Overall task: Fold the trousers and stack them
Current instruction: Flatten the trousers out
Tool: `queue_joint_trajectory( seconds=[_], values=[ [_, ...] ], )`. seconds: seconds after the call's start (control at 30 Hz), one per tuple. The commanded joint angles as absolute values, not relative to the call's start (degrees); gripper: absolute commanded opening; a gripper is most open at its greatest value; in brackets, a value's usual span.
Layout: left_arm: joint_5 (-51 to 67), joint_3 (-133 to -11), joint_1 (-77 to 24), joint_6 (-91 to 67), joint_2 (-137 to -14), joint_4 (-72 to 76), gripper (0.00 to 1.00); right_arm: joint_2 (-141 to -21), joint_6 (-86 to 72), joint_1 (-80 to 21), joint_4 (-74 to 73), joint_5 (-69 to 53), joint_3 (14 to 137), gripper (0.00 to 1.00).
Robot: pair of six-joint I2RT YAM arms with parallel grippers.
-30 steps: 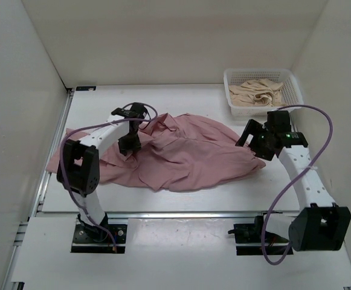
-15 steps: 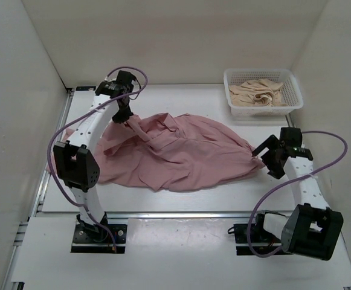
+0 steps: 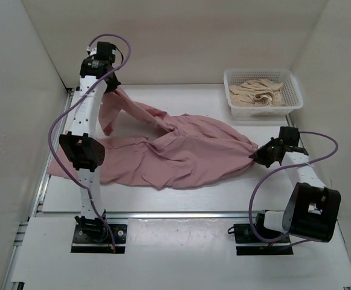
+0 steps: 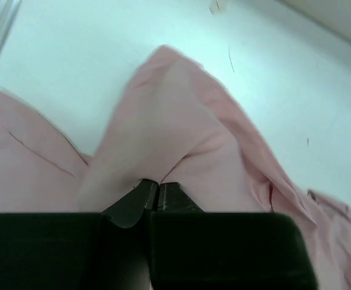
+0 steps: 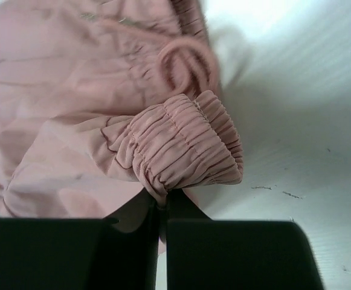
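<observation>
The dusty-pink trousers (image 3: 181, 151) lie spread across the table's middle. One part is lifted off the table at the far left, where my left gripper (image 3: 110, 86) is shut on the fabric (image 4: 163, 133) and holds it high. At the right end my right gripper (image 3: 261, 154) is shut on the gathered elastic waistband (image 5: 184, 145), low over the table. A loop of drawstring (image 5: 190, 60) lies just behind that waistband. The fabric hangs from the left gripper (image 4: 158, 188) in a drape down to the table.
A white basket (image 3: 262, 90) with beige cloth in it stands at the back right. White walls close in the left, back and right. A metal rail (image 3: 163, 214) runs along the table's near edge.
The left arm rose and swung to the far left, pulling the fabric up with it. The right gripper moved in to the waistband end and shut on it.
</observation>
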State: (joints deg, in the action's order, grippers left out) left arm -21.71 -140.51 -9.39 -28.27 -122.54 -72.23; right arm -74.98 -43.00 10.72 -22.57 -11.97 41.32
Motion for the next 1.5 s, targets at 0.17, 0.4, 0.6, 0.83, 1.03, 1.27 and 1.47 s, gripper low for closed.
queue_joint_trajectory(
  seconds=[0.17, 0.4, 0.6, 0.83, 1.03, 1.27, 1.47],
  values=[
    [-10.83, -136.49, 5.26, -29.88, -113.38, -59.5, 0.1, -58.21, -36.3, 12.92, -37.34, -4.93, 48.6, 0.0],
    [-0.98, -141.39, 10.99, -28.3, -128.98, -63.35, 1.0, -48.26, -37.61, 13.62, -47.28, -2.37, 40.27, 0.1],
    [0.97, -135.92, 11.78, -27.78, -127.11, -64.35, 1.0, -46.66, -38.23, 13.62, -48.52, -2.64, 40.24, 0.59],
    [-2.71, -132.98, 9.32, -24.61, -120.76, -63.8, 0.1, -47.9, -36.39, 13.62, -47.29, -2.03, 47.36, 0.71],
    [-0.89, -132.98, 5.98, -25.13, -124.71, -65.04, 0.22, -52.02, -32.0, 13.62, -47.29, 2.72, 59.48, 0.67],
    [4.63, -125.18, -0.7, -25.66, -125.69, -64.52, 0.64, -72.54, -25.76, 4.88, -40.26, -16.59, 70.2, 0.0],
    [11.25, -100.58, -1.23, -27.77, -120.15, -53.53, 0.61, -86.37, -26.8, -9.04, -35.26, -19.24, 69.8, 0.0]
  ],
)
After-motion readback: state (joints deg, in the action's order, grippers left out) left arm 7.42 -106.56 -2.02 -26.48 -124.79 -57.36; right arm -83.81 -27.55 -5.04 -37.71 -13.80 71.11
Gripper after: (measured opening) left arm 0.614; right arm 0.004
